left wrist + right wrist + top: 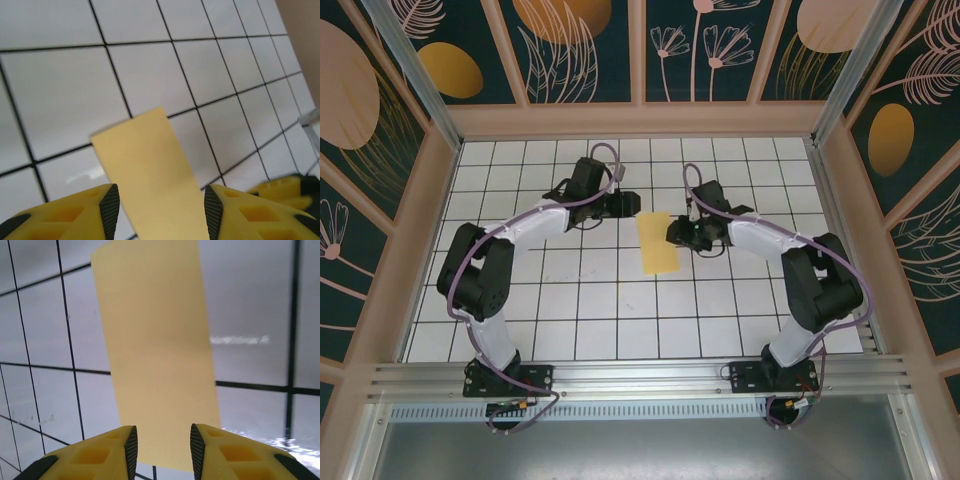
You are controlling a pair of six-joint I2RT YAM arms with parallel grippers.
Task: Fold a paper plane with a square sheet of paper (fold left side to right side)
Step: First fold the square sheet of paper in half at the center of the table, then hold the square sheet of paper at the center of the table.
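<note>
apparently folded once: paper [658, 242] lying as a narrow yellow strip, long way running up the table [580, 300], flat on the white tiles about midway between the two arms. no dart shape, no slanted corner folds to be seen.

near its far left corner, left pincer [628, 203], fingers well apart, strip showing through the gap in the wrist view, nothing pinched as far as can be told. just beside its right edge, right pincer [673, 234], fingers also apart though by less, black pads [131, 445] hanging over one edge of the strip, not clamped on it.

likely trouble from here:
- thin, light and loose on a smooth surface, so easily nudged or spun by a passing finger, then out of square for the next crease.
- liable to spring open along the fold if pressed too lightly.
- risk of peeling the halves apart by pinching one layer only.
- risk of scraping tile and crumpling the edge by closing too low.
- both pincers crowded round one small thing, hence some danger of knocking together.
</note>
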